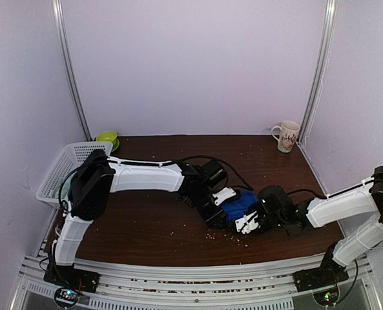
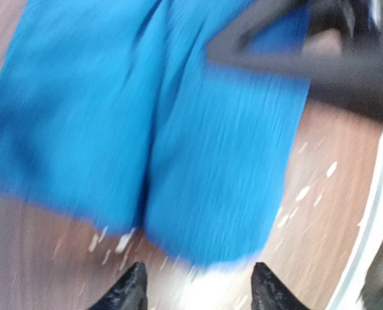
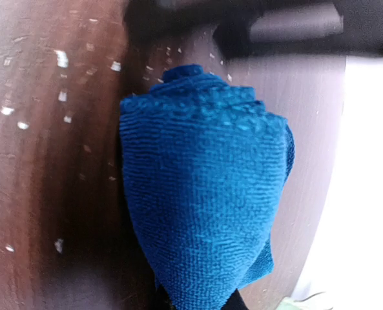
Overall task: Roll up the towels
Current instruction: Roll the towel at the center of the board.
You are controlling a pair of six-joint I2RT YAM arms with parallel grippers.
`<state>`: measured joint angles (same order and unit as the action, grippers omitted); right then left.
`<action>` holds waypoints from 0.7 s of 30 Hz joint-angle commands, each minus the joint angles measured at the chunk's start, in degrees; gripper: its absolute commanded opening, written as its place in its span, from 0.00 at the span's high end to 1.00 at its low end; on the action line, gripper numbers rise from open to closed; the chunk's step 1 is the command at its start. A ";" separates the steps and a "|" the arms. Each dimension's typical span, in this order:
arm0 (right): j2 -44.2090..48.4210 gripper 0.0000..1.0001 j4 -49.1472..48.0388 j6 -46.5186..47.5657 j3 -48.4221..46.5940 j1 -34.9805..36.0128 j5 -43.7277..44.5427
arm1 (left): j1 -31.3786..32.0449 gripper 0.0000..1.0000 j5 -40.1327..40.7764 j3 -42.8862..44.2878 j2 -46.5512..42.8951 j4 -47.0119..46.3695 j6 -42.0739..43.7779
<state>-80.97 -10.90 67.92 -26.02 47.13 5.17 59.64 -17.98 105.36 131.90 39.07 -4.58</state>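
The royal blue towel (image 1: pixel 240 205) lies bunched on the brown table (image 1: pixel 146 226) between my two grippers. In the left wrist view it (image 2: pixel 178 129) fills the upper frame, blurred. My left gripper (image 2: pixel 199 287) is open just short of its near edge, with only table between the fingertips (image 2: pixel 130 290); in the top view this gripper (image 1: pixel 216 216) is at the towel's left side. My right gripper (image 1: pixel 243 219) is at the towel's right side. In the right wrist view the towel (image 3: pixel 204 194) narrows down into the jaws, which are shut on it (image 3: pixel 201 305). The mint-green towel is not in view.
A white basket (image 1: pixel 65 171) sits at the table's left edge, with a green bowl (image 1: pixel 107 137) behind it. A white patterned mug (image 1: pixel 287 135) stands at the back right corner. Pale crumbs (image 1: pixel 210 236) are scattered on the table. The right arm (image 2: pixel 333 51) shows dark beyond the towel.
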 commanded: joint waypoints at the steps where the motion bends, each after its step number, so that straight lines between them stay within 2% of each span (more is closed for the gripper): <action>1: 0.37 1.00 10.68 -3.40 -3.78 -3.41 -6.85 | -0.41 0.42 12.14 -10.58 -10.27 -9.18 2.06; 7: -4.05 1.00 25.97 -4.26 -12.96 -6.64 -15.10 | 0.79 0.26 24.65 -28.95 -22.98 -27.20 7.93; 12: -11.14 1.00 37.38 -4.53 -21.18 -9.31 -20.04 | 2.62 0.10 32.19 -40.07 -29.70 -40.87 12.80; 16: -16.54 1.00 45.16 -4.82 -26.77 -10.52 -22.34 | 4.60 0.11 37.96 -44.41 -30.30 -48.04 17.12; 21: -24.03 1.00 54.58 -5.32 -35.99 -12.31 -26.87 | 9.99 0.11 47.30 -48.88 -27.27 -60.45 28.09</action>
<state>-97.76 30.44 63.94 -58.30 35.90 -16.36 65.98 19.99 59.11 102.59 -6.37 13.43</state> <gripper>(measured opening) 0.115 0.893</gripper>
